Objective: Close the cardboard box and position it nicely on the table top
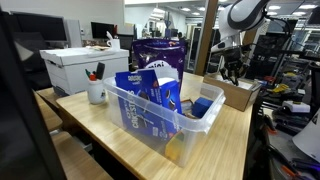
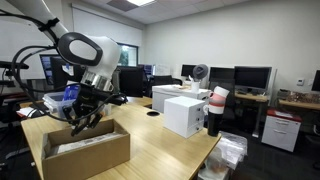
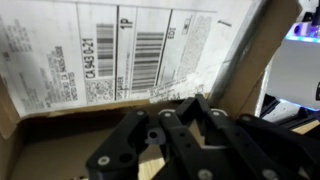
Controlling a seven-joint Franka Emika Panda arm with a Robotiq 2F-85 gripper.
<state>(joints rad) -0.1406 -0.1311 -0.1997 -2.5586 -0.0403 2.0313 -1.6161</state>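
Closest to the lens, the pincer (image 3: 190,106) fills the bottom of the wrist view, its black fingers drawn together with nothing visibly held between them. It hangs over a flap of the cardboard box (image 3: 245,70) that bears a white shipping label (image 3: 130,50). In an exterior view the pincer (image 2: 82,122) reaches down into the box, which sits at the near end of the desk (image 2: 175,150), well apart from a white file box (image 2: 183,112). In an exterior view the cardboard box (image 1: 235,93) stands at a desk corner beyond a clear plastic bin (image 1: 165,118) of snack packs
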